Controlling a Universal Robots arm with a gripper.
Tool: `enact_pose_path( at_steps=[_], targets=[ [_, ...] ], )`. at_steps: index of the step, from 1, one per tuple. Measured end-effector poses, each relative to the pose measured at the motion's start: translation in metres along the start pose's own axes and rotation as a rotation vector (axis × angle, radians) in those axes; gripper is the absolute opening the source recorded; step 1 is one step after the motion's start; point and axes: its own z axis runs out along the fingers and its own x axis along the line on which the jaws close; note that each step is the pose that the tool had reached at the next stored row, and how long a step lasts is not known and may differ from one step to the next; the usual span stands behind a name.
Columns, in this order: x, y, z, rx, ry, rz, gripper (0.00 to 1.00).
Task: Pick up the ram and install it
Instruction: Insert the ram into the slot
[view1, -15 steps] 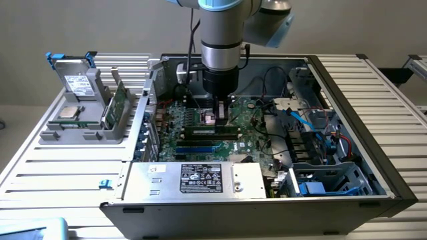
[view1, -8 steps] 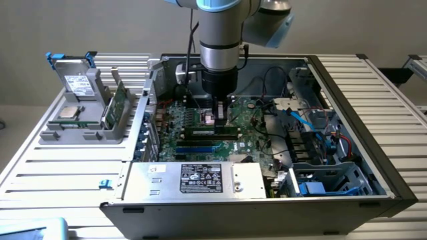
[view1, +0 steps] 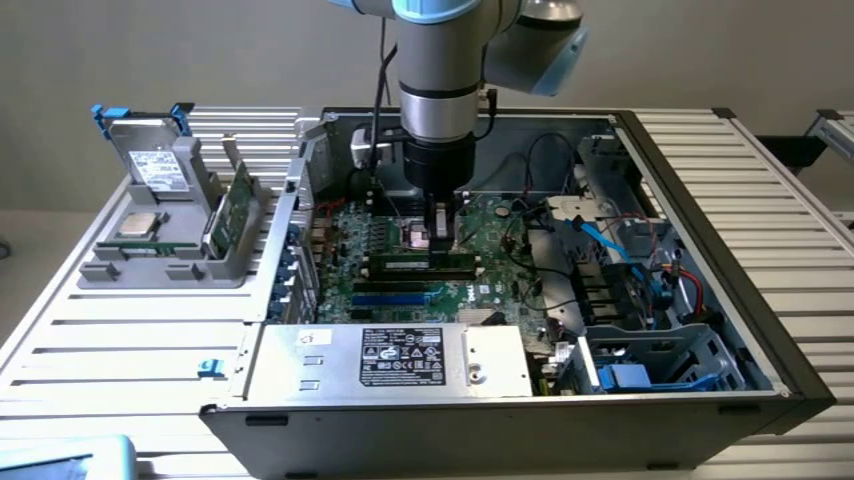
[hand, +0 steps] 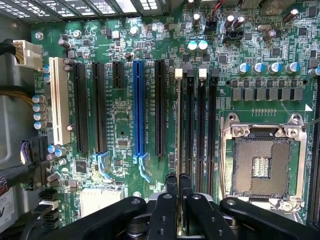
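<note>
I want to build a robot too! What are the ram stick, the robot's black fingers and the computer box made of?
The ram: a thin green board with dark chips, likely fibreglass circuit board. The gripper, its fingers: matte black and smooth, probably plastic or coated metal; the look leaves it open. The computer case: dull grey sheet metal, judging by its thin folded edges.

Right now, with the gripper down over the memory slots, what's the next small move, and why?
Probably press straight down a little. The gripper is shut on the ram, which stands edge-on among the memory slots, its far end at a white latch; I cannot tell whether it is fully seated.
</note>
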Motion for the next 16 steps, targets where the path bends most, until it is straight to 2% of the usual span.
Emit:
enact_pose_path(
  at_steps=[16],
  targets=[
    [-0.0023, 0.0001, 0.0010, 0.0019, 0.0079, 0.003, 0.13]
  ],
)
